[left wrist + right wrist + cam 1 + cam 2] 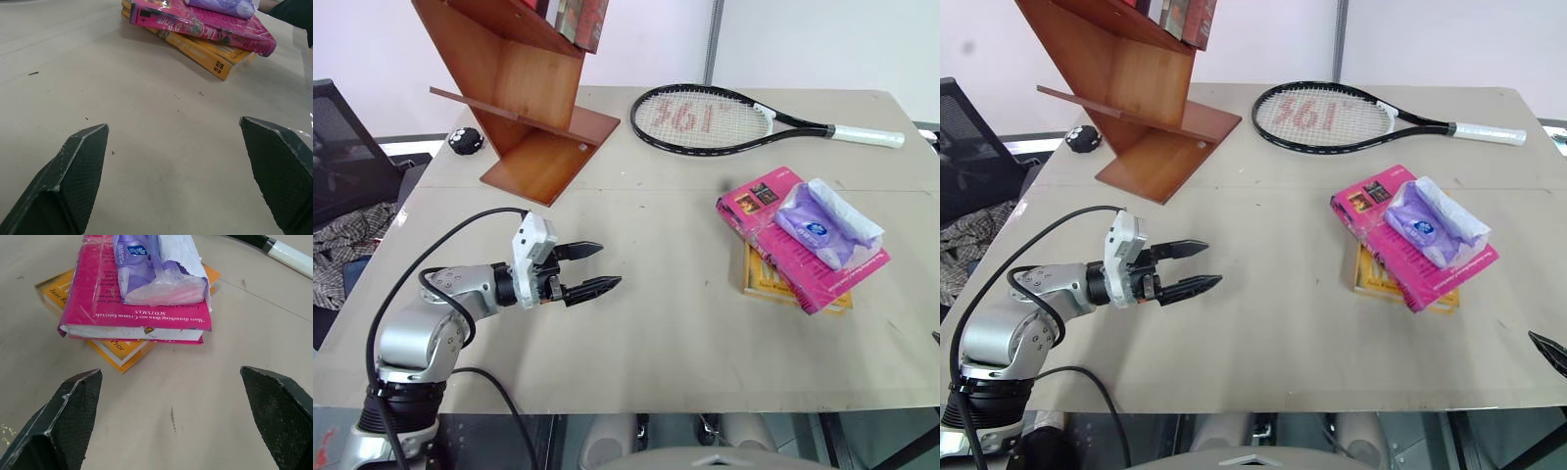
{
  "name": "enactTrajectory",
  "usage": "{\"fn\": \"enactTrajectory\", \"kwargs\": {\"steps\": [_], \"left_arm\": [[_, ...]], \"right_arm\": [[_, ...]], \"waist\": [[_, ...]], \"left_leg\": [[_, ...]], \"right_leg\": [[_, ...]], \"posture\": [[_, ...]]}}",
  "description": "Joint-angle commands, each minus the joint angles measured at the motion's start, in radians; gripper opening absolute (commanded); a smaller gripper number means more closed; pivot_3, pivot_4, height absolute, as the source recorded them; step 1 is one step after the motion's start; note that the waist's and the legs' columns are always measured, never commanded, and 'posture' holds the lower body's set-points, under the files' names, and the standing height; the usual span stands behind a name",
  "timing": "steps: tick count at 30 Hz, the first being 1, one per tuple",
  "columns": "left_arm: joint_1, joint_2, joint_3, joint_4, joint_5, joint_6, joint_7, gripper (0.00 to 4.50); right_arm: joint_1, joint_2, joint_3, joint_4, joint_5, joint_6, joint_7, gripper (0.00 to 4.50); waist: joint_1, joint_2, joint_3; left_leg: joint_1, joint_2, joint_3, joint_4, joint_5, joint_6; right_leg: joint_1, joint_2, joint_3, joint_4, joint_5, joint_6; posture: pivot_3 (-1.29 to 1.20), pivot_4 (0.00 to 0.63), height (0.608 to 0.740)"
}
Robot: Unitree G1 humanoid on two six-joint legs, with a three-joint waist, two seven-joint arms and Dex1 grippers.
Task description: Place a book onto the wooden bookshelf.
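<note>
The thick magenta-pink paperback book (801, 240) lies on the beige tabletop (656, 294), stacked on a thinner yellow-orange book (120, 355), with a purple tissue packet (827, 223) on top. Both the left gripper (592, 269) and the right gripper (171, 423) have their jaws spread wide, empty, apart from the book.

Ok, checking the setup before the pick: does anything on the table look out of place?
Yes. A purple tissue pack lies on top of the pink book, which sits skewed over a yellow book. It would likely slide off when the book is lifted.

The racket (703, 118) strings read "361" (red), and the pink book (142, 308) reads "SCOTSMAN".
</note>
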Motion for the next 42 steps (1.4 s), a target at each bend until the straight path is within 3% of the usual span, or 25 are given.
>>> {"fn": "enactTrajectory", "kwargs": {"steps": [1, 4, 7, 16, 19, 22, 23, 30, 36, 42], "left_arm": [[-0.044, 0.000, 0.021, -0.052, -0.036, -0.002, 0.006, 4.42], [-0.127, -0.039, 0.017, -0.103, -0.091, 0.035, 0.052, 4.42], [-0.173, -0.047, -0.006, -0.163, -0.122, 0.050, 0.050, 4.42], [-0.180, -0.042, -0.035, -0.261, -0.152, 0.028, 0.029, 4.42], [-0.167, -0.037, -0.041, -0.280, -0.146, 0.017, 0.030, 4.42], [-0.152, -0.033, -0.037, -0.299, -0.151, 0.015, 0.036, 4.50], [-0.147, -0.031, -0.035, -0.303, -0.152, 0.013, 0.037, 4.50], [-0.138, -0.045, -0.043, -0.307, -0.160, 0.008, 0.068, 4.50], [-0.151, -0.057, -0.073, -0.284, -0.144, -0.016, 0.050, 4.50], [-0.171, -0.058, -0.075, -0.325, -0.178, 0.005, 0.073, 4.50]], "right_arm": [[-0.078, -0.038, 0.029, -0.066, 0.075, 0.039, -0.080, 4.50], [-0.244, -0.148, 0.125, -0.207, 0.092, 0.188, -0.292, 4.50], [-0.437, -0.243, 0.263, -0.170, 0.123, 0.318, -0.409, 4.50], [-0.840, -0.346, 0.709, 0.073, 0.009, 0.508, -0.512, 4.50], [-0.903, -0.368, 0.837, 0.175, -0.056, 0.526, -0.474, 4.50], [-0.933, -0.404, 0.924, 0.235, -0.133, 0.490, -0.423, 3.64], [-0.942, -0.410, 0.932, 0.237, -0.144, 0.486, -0.415, 3.39], [-0.952, -0.429, 0.899, 0.193, -0.140, 0.527, -0.375, 0.05], [-0.909, -0.410, 0.794, 0.192, -0.140, 0.550, -0.404, 0.05], [-0.946, -0.344, 0.618, 0.375, -0.225, 0.553, -0.603, 0.05]], "waist": [[0.000, 0.000, 0.000], [-0.006, -0.001, 0.002], [-0.004, -0.003, 0.001], [0.003, -0.004, 0.002], [0.001, -0.004, 0.002], [0.001, -0.004, 0.002], [0.000, -0.004, 0.002], [0.000, -0.005, 0.002], [0.003, -0.005, 0.002], [0.005, -0.005, 0.002]], "left_leg": [[0.000, 0.000, 0.000, 0.000, 0.000, 0.000], [0.001, 0.000, 0.002, 0.002, -0.002, -0.003], [0.002, 0.000, 0.002, 0.002, -0.002, -0.004], [-0.001, -0.001, 0.003, 0.001, 0.003, -0.004], [-0.001, -0.001, 0.004, 0.002, 0.003, -0.004], [-0.001, -0.001, 0.004, 0.002, 0.003, -0.003], [-0.001, -0.001, 0.004, 0.002, 0.003, -0.003], [0.000, -0.001, 0.002, 0.004, 0.001, 0.001], [-0.001, -0.001, 0.003, 0.004, 0.003, -0.004], [0.000, -0.001, 0.004, 0.004, 0.003, -0.003]], "right_leg": [[0.000, 0.000, 0.000, 0.000, 0.000, 0.000], [0.000, 0.000, 0.001, 0.000, 0.001, 0.000], [0.000, -0.002, 0.001, 0.000, 0.002, -0.002], [-0.001, 0.006, 0.000, 0.000, 0.002, -0.003], [-0.001, 0.006, -0.001, -0.001, 0.002, -0.003], [-0.001, 0.006, -0.001, -0.001, 0.002, -0.002], [-0.001, 0.006, -0.001, 0.000, 0.000, 0.000], [0.000, 0.007, -0.001, 0.001, 0.000, 0.001], [0.000, 0.008, -0.001, 0.001, 0.000, 0.000], [0.000, 0.008, -0.001, 0.001, 0.000, 0.000]], "posture": [[0.00, 0.150, 0.717], [0.00, 0.150, 0.717], [0.00, 0.150, 0.717], [0.00, 0.150, 0.717], [0.00, 0.150, 0.717], [0.00, 0.150, 0.717], [0.00, 0.150, 0.717], [0.00, 0.150, 0.717], [0.00, 0.150, 0.717], [0.00, 0.150, 0.717]]}}
